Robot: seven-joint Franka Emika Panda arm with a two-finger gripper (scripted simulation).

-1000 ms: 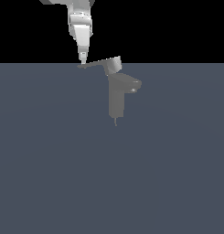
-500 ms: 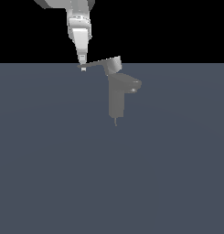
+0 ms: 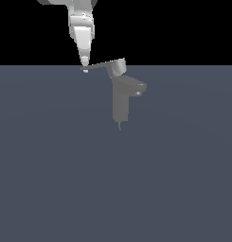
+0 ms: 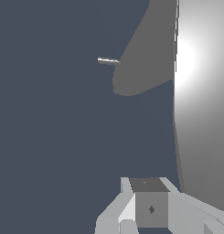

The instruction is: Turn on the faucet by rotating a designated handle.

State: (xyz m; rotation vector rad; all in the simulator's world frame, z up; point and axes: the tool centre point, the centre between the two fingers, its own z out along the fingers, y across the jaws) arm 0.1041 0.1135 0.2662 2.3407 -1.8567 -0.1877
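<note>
A grey faucet [image 3: 120,101] stands upright on the dark floor, its stubby spout [image 3: 138,88] aimed toward the exterior view's right. On top sits the handle [image 3: 105,67], a thin lever blade running from its hub toward the exterior view's left. My gripper [image 3: 84,66] hangs straight down with its fingertips touching the blade's free end. The fingers look pressed together with nothing between them. In the wrist view the handle [image 4: 195,91] fills one side as a bright slab, the faucet [image 4: 143,59] lies beyond it, and my fingers [image 4: 150,208] show at the frame edge.
Plain dark grey floor [image 3: 56,179] surrounds the faucet on all sides. A thin pin [image 3: 120,125] pokes out under the column base. Nothing else stands nearby.
The gripper has crept slightly toward the exterior view's left, staying at the lever's tip. The handle's angle looks about the same.
</note>
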